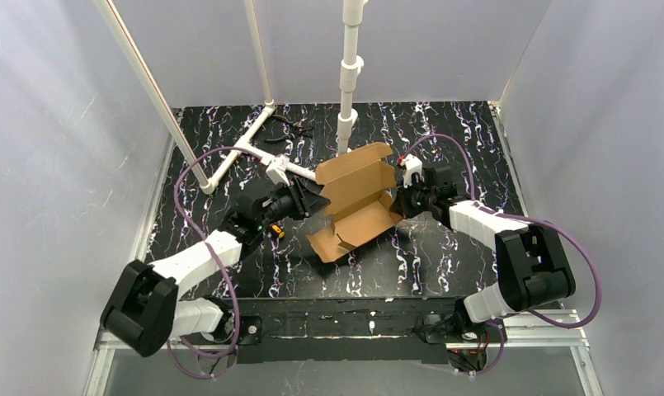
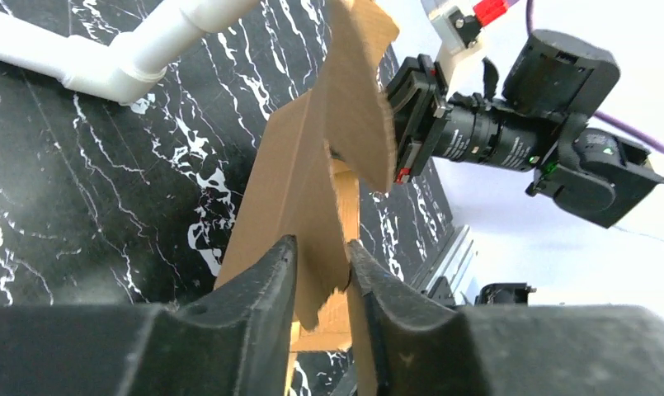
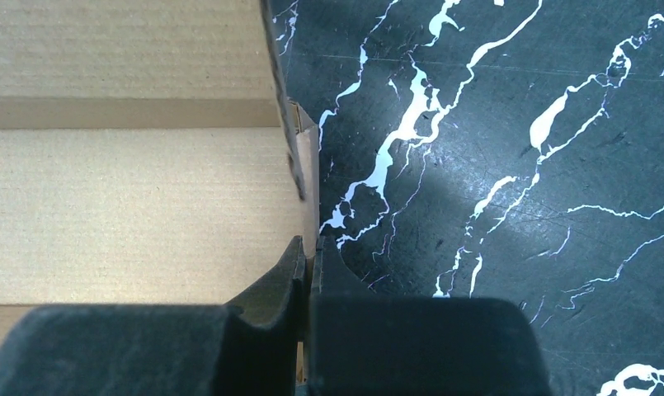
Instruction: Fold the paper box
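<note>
The paper box (image 1: 353, 206) is a brown cardboard mailer, partly folded, in the middle of the table with its lid panel raised toward the back. My left gripper (image 1: 316, 200) is at its left side. In the left wrist view the gripper (image 2: 322, 256) is closing on a cardboard flap (image 2: 312, 190) that stands between both fingers. My right gripper (image 1: 400, 202) is at the box's right side. In the right wrist view it (image 3: 310, 252) is shut on the thin edge of a side wall (image 3: 308, 181), with the box's inner panels (image 3: 130, 198) to the left.
A white PVC pipe frame (image 1: 254, 148) lies at the back left, and an upright white pipe (image 1: 347, 82) stands just behind the box. A small black tool (image 1: 294, 125) lies near the back. The black marbled table (image 1: 444, 264) is bounded by white walls.
</note>
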`<state>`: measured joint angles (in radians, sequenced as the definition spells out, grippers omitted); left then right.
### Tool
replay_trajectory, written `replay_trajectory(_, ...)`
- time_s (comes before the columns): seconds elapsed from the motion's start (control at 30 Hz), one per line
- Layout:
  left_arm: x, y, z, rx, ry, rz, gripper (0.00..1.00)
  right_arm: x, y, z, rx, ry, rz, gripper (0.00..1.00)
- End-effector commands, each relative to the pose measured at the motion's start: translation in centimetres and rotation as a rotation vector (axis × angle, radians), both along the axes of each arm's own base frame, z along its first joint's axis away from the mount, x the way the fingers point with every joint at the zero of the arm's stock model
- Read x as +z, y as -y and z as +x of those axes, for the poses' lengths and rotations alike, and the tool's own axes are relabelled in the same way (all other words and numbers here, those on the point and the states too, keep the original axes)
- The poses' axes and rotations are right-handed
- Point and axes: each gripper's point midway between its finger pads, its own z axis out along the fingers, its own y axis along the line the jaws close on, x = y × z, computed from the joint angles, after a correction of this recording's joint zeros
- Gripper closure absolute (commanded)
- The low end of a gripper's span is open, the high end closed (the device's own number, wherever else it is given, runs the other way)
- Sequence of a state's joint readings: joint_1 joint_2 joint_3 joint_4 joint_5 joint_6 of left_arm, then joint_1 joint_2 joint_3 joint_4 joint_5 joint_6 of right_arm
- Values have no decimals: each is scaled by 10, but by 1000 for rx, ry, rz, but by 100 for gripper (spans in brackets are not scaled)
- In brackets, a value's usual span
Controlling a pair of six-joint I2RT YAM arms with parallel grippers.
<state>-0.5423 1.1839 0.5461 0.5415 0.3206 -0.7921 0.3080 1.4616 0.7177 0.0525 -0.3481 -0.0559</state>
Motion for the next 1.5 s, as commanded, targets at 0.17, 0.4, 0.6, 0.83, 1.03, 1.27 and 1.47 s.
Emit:
replay_trajectory(0.17, 15, 22, 0, -262, 102, -54, 100, 14, -10, 6, 33, 31, 42, 99)
replay_trajectory(0.4, 24, 18, -16, -501, 163, -107, 100, 15, -16, 1, 68, 25, 66, 99)
replay_trajectory(0.6, 20, 23, -12, -540, 111, -129, 93, 19, -20, -1, 88, 25, 87, 99)
replay_trajectory(0.83, 26, -12, -10, -238, 152, -104, 49, 21, -15, 1, 65, 41, 75, 99)
replay_trajectory(1.03, 24, -65, -27, 82, 112, -133, 29, 22, -8, 4, 27, 58, 74, 99)
replay_trajectory(1.27, -33, -76, -74, 157, -264, -291, 64, 23, 0, 9, -26, 79, 61, 99)
replay_trajectory(1.47, -79, -71, -88, 147, -430, -236, 77, 21, 0, 9, -27, 74, 58, 99)
